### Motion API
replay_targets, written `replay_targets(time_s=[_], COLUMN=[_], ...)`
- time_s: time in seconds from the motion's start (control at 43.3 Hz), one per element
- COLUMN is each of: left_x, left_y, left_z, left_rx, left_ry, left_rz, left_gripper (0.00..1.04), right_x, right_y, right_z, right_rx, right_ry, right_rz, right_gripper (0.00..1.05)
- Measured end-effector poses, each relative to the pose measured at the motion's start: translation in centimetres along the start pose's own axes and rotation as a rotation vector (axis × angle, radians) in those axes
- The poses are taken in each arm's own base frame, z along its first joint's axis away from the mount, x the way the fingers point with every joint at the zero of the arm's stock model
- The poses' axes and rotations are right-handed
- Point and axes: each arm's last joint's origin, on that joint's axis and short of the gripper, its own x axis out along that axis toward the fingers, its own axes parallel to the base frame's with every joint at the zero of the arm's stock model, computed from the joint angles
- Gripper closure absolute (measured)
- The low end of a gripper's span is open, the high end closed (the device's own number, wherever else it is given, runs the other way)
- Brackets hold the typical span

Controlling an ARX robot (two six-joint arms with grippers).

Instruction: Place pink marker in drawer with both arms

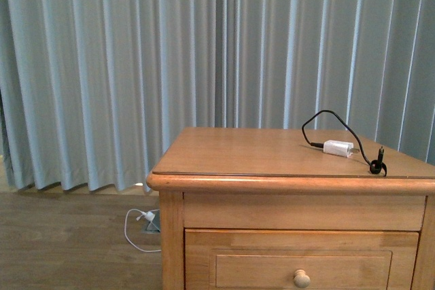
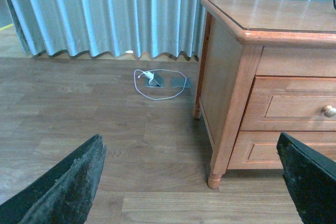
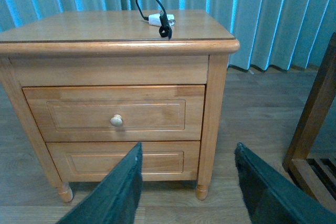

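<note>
Honey-coloured upper wooden drawer [image 3: 115,114] is closed and no pink marker shows in any view. Both black grippers, left [image 2: 191,182] and right [image 3: 186,187], hang spread and empty. Best grip the small round knob [image 3: 116,120] squarely, pull straight

Drawer [image 3: 115,114] front is shut, knob [image 3: 116,120] unblocked, open floor [image 2: 105,124] in front & to the cabinet's left side. Cabinet top [image 1: 245,151] mostly bare; only a white charger plug [image 1: 338,148] w/ black cable [image 1: 340,120] right of its centre. Wooden frame [image 3: 315,124] stands near the cabinet's right side, curtain [image 1: 136,66] close behind.
</note>
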Motion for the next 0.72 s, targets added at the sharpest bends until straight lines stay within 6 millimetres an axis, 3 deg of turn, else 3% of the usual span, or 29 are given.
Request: replay_targets(time_s=[0.092, 0.277, 0.716], left_x=[0.00, 0.00, 0.00], left_y=[0.00, 0.00, 0.00], left_z=[0.00, 0.00, 0.00], left_rx=[0.000, 0.000, 0.000], left_ry=[0.000, 0.000, 0.000], left_rz=[0.000, 0.000, 0.000], left_gripper=[0.06, 0.06, 0.06], right_x=[0.00, 0.00, 0.00], right_y=[0.00, 0.00, 0.00], right_z=[0.00, 0.00, 0.00], right_rx=[0.000, 0.001, 0.001], right_ry=[0.000, 0.000, 0.000], right_rz=[0.000, 0.000, 0.000], right_gripper=[0.32, 0.06, 0.08])
